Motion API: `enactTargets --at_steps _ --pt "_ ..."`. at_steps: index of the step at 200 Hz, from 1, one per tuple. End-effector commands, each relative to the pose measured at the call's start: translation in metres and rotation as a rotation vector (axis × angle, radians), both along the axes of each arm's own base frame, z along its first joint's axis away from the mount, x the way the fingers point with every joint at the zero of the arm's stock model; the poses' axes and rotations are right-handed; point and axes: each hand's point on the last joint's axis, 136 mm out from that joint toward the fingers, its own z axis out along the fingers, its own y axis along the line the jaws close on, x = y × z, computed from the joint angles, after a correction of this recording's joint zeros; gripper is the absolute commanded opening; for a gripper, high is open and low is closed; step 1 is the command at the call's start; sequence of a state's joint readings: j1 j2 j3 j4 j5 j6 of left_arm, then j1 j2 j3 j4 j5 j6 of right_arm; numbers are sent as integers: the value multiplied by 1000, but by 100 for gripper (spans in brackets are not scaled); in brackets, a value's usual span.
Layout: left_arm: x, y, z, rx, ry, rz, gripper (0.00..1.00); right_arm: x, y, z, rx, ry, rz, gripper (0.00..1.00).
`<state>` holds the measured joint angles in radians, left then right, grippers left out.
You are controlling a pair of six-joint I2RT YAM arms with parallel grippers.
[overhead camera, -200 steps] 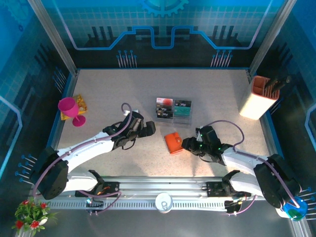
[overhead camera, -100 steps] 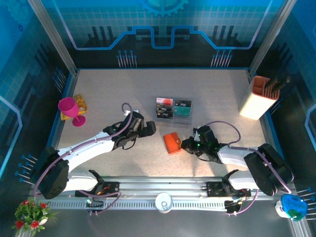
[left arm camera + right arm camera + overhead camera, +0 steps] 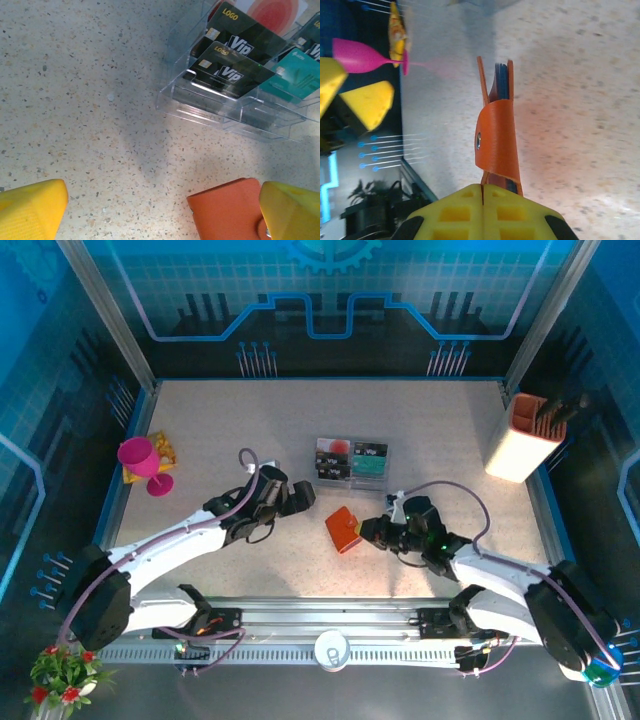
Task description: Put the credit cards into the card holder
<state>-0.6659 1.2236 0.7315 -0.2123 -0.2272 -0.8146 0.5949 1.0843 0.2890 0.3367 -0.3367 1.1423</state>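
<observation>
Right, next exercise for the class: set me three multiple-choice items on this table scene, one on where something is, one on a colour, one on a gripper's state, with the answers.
1. In the top view, where is the card holder relative to the clear tray?
A. Nearer the arm bases than the tray, apart from it
B. Inside the tray
C. Behind the tray, by the back wall

2. What colour is the goblet?
A. Green
B. White
C. Pink

3. What is the right gripper doing?
A. Open above the clear tray
B. Shut on the card holder
C. Open beside the goblet

Answers:
1 A: the card holder is held above the table on the near side of the tray.
2 C: its bowl and stem are bright pink.
3 B: the right wrist view shows its jaws closed on the card holder's edge.
</observation>
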Motion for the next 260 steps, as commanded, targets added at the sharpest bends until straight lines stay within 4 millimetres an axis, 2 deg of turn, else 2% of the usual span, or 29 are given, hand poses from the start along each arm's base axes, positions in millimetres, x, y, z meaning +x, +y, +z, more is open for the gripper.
enactTargets --at_steps 1,25,62,94,121,166,214,260 --pt "1 -10 34 -108 -60 -24 99 5 6 36 43 -62 -1 0" --pt "6 -13 58 -225 -119 -40 99 12 11 67 89 -117 -4 0" --pt "12 -13 87 -424 -168 -43 99 27 24 101 195 -163 -29 0" --pt "14 -18 96 -552 -176 -47 99 43 30 125 320 -183 -80 0" --pt "17 -26 94 -622 -168 -55 99 51 38 140 392 -194 -87 0" --pt "23 -34 86 -688 -164 -56 91 54 43 150 438 -199 -96 0" --pt "26 -39 90 -742 -176 -65 79 55 49 153 471 -196 -94 0" --pt "25 -41 89 -767 -175 -66 64 57 55 146 490 -177 -95 0"
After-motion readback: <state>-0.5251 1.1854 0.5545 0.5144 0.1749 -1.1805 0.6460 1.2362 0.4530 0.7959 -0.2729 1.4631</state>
